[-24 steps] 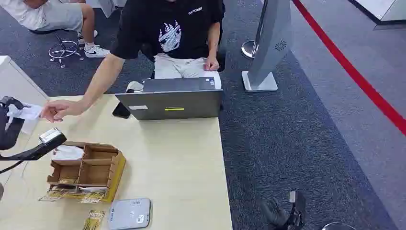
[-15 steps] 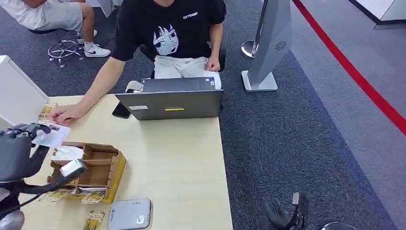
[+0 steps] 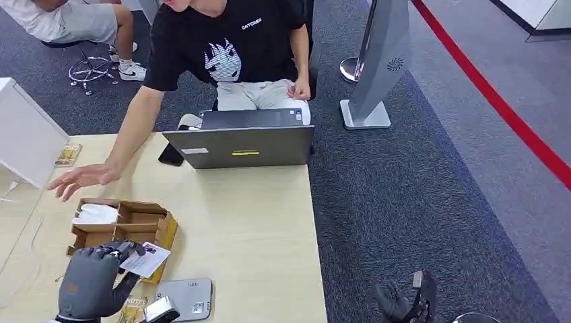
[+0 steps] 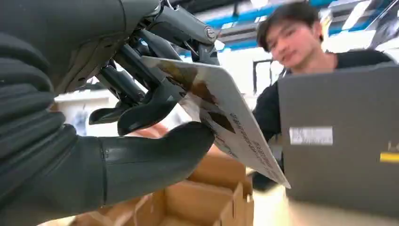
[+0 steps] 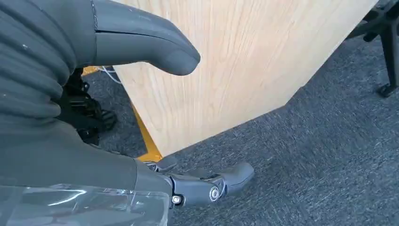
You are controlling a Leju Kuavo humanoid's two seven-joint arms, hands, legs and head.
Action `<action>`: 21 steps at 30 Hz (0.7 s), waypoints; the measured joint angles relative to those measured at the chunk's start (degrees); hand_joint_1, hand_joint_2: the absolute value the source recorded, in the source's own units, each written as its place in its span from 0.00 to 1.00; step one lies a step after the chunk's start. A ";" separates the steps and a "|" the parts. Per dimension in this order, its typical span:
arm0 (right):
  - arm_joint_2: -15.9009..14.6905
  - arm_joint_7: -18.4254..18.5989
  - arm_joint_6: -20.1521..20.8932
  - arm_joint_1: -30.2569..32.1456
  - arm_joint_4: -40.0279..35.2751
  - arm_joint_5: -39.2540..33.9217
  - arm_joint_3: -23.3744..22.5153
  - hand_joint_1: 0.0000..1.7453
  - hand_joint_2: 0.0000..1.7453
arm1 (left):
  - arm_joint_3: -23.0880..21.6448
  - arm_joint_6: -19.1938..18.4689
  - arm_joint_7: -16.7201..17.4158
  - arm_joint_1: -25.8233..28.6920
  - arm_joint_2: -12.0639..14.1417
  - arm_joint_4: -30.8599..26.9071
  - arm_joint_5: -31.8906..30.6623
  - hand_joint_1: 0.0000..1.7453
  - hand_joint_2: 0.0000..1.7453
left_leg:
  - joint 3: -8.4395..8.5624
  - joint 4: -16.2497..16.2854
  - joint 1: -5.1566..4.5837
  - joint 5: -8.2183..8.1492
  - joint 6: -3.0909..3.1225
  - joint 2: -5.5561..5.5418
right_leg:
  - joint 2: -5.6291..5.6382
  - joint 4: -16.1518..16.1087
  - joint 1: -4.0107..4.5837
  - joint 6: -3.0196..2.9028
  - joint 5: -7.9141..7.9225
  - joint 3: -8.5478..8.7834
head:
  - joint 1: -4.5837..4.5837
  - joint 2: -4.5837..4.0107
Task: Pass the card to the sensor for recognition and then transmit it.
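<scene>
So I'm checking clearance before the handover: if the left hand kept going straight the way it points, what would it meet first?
Probably the cardboard organizer: the left hand, holding the card, sits just short of it, pointing toward the person's hand beyond. Height is unclear.

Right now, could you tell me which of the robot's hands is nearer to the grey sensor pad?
Left. The left hand holds the card just beside the sensor pad; the right hand hangs off the table, over the carpet.

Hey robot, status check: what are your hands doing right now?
Left hand pinching the card above the grey sensor pad. Right hand hanging beside the table, holding nothing. Person's hand hovering beyond the cardboard organizer.
</scene>
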 joint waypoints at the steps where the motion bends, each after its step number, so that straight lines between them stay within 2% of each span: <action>1: -0.02 0.00 0.00 0.00 0.00 0.00 0.02 0.00 1.00 | -0.80 -0.15 0.35 0.25 -0.04 0.02 0.41 1.00 1.00 | 0.00 0.00 0.00 0.00 0.00 0.00 | 0.00 0.00 0.00 0.00 0.00 0.00 | 0.00 0.00; 5: -0.20 0.00 0.02 -0.08 0.00 -0.02 0.09 0.00 1.00 | -3.38 -0.68 1.44 0.63 -0.20 0.48 2.29 1.00 1.00 | -0.01 0.00 0.00 0.00 0.00 -0.01 | -0.01 0.00 0.00 0.00 0.00 0.00 | 0.00 0.00; 13: -0.42 0.02 -0.09 -0.47 0.00 -0.15 0.48 0.00 1.00 | -9.79 -0.79 5.94 1.09 -0.15 1.75 6.95 1.00 1.00 | -0.01 0.00 0.00 0.00 0.00 -0.01 | -0.01 0.00 0.00 0.00 0.00 0.00 | 0.00 0.00; 21: -0.57 0.15 -0.33 -0.56 0.00 -0.42 0.57 0.00 1.00 | -12.06 0.09 9.16 1.32 0.53 2.29 8.57 1.00 1.00 | -0.01 0.00 0.01 0.00 0.00 -0.01 | -0.02 0.00 0.00 0.00 0.00 0.00 | 0.02 0.00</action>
